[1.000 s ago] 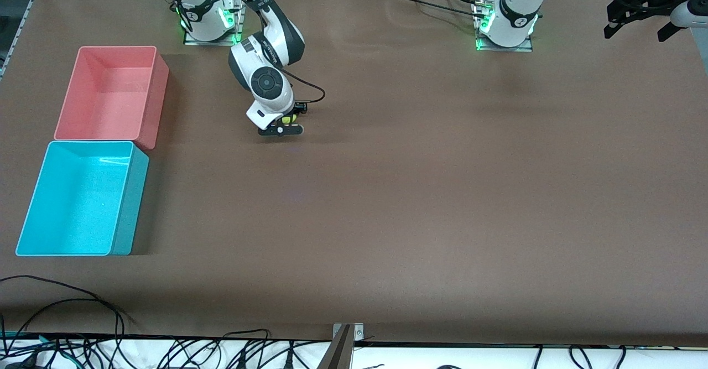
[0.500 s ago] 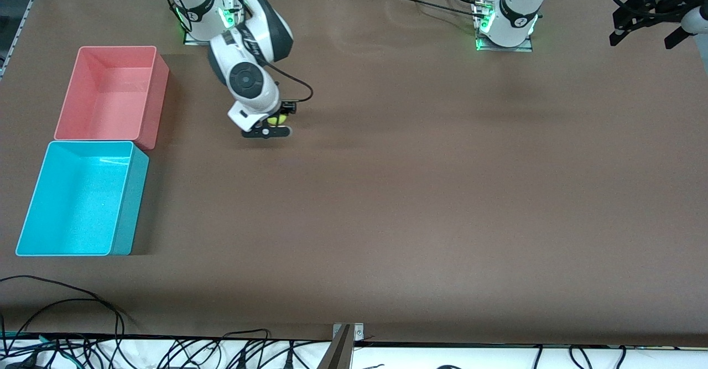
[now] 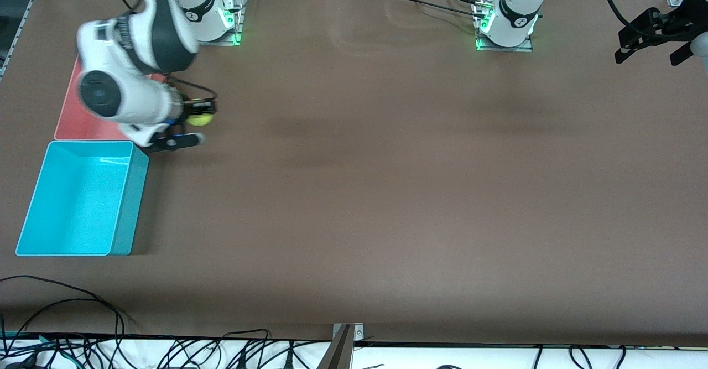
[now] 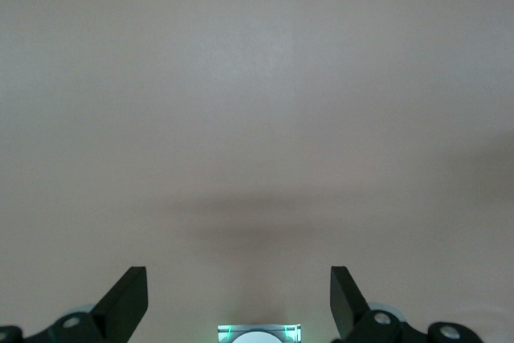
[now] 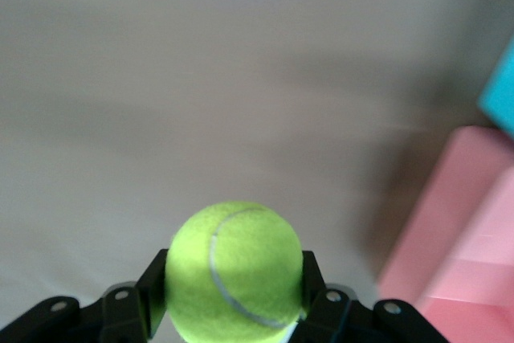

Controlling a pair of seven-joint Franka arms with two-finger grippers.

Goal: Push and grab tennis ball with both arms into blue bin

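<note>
Yellow-green tennis ball (image 3: 199,118) is pinched in our right gripper (image 3: 191,128) fingers over the tabletop (image 3: 387,192) beside the pink bin (image 3: 69,123); we judge carry underway, next centre over blue bin (image 3: 130,203); left gripper (image 3: 652,40) waits, fingers spread.

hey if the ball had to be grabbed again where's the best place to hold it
Across its widest middle, as the right gripper holds the tennis ball now: one finger on each side, clamped at the equator. It is round and fuzzy, so any opposite pair of sides works; gripping off-centre would likely squeeze it out. From the table, come from straight above. The left gripper waits open.
</note>
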